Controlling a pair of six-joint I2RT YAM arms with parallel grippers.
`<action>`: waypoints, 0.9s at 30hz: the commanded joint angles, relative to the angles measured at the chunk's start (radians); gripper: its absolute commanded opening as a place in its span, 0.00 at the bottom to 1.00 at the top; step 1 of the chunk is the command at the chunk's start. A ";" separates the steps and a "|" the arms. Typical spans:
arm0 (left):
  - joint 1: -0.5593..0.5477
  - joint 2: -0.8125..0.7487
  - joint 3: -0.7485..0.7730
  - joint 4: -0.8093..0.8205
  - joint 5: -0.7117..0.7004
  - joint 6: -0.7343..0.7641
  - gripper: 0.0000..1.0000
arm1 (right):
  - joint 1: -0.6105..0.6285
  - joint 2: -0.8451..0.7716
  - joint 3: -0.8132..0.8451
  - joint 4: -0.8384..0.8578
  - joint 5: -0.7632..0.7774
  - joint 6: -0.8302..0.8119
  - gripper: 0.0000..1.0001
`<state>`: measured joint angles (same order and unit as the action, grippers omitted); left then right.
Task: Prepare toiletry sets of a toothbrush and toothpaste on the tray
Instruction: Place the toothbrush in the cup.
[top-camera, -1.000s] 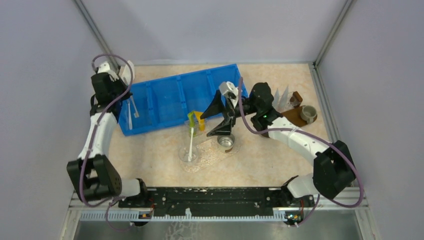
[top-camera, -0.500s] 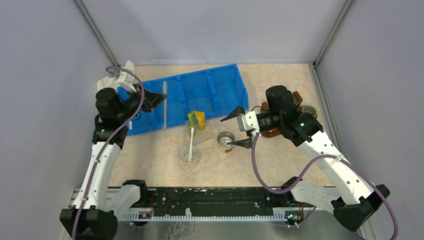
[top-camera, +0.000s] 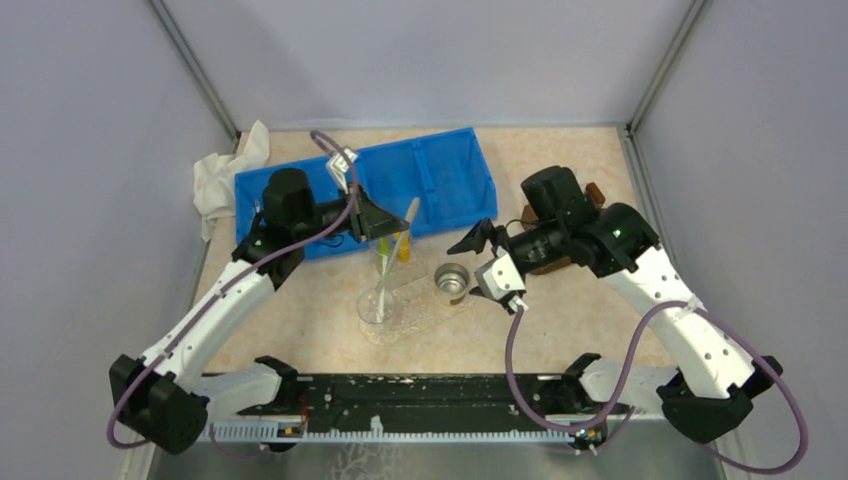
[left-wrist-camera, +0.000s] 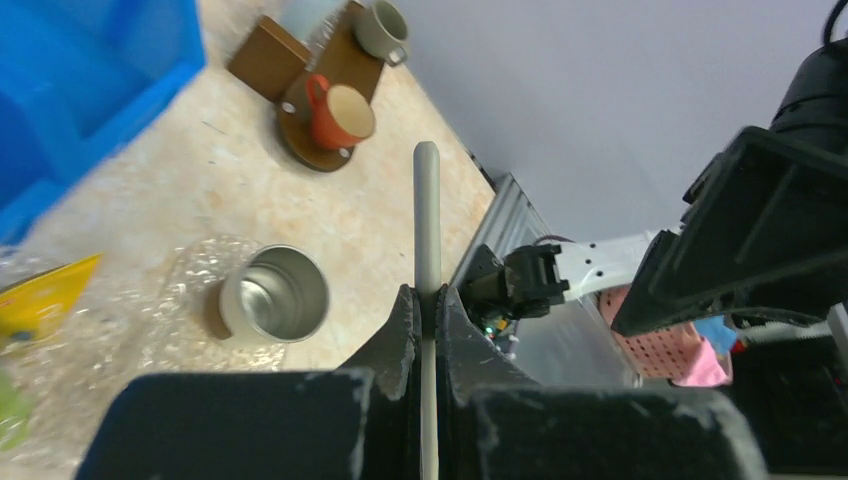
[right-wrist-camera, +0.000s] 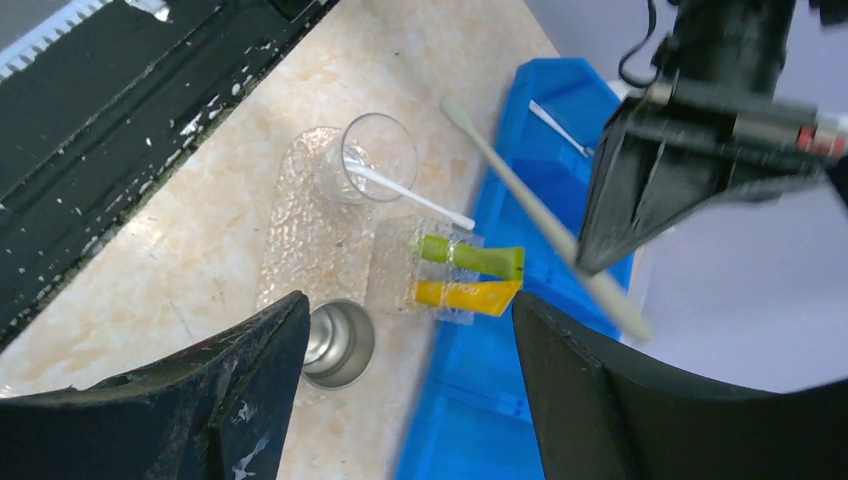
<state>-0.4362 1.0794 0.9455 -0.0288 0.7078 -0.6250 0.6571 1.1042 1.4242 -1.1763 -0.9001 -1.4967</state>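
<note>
Just left of centre in the overhead view, the left gripper (top-camera: 390, 218) pinches a toothbrush (top-camera: 409, 213) between tightly closed jaws. The pale stick juts past the fingertips over the lower edge of the blue bin (top-camera: 440, 175), just above the toothpaste tubes (top-camera: 396, 243). Those tubes, one green and one yellow, sit side by side at the upper end of the clear bubbled tray (top-camera: 425, 312). Lower on the tray stands a glass cup (top-camera: 377, 306) with a second toothbrush (top-camera: 382, 285) leaning in it. A metal cup (top-camera: 452, 280) stands to its right. Right of the metal cup, the right gripper (top-camera: 487, 268) hovers with its jaws spread wide, holding nothing. At the upper left of the table lies a white cloth (top-camera: 225, 175).
</note>
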 joint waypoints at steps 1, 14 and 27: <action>-0.092 0.068 0.106 -0.015 0.009 -0.003 0.00 | 0.112 0.057 0.128 -0.069 0.118 -0.059 0.74; -0.262 0.303 0.297 -0.157 0.017 0.023 0.00 | 0.445 0.128 0.094 0.091 0.645 0.094 0.69; -0.309 0.378 0.350 -0.216 -0.004 0.023 0.00 | 0.587 0.171 -0.105 0.265 1.040 0.119 0.52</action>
<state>-0.7368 1.4548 1.2591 -0.2333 0.7078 -0.6094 1.2076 1.2644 1.3491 -1.0203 -0.0216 -1.4021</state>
